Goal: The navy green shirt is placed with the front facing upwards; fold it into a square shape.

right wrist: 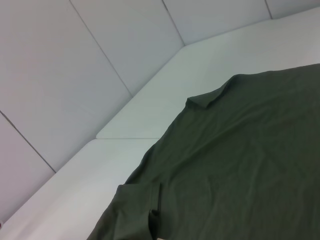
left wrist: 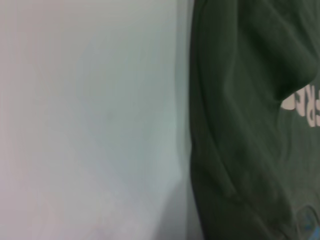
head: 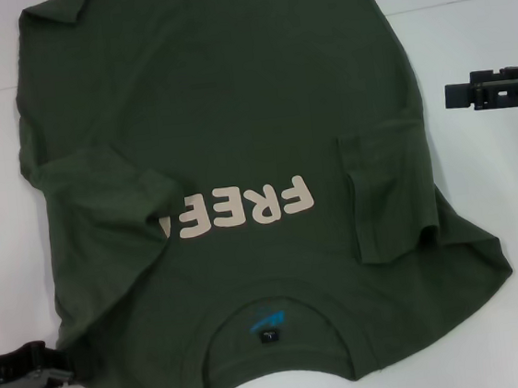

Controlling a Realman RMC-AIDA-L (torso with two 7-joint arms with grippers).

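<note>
The navy green shirt is spread front-up across the centre of the white counter, collar toward the lower edge of the head view, both sleeves already turned inward over the chest. The left claw is seen at the lower left beside the shoulder and the right claw at the right edge, clear of the cloth; neither holds anything, though how far they are parted cannot be told. For a square fold, matching points on each side should probably be pinched and carried over evenly, so the edges stay parallel.
</note>
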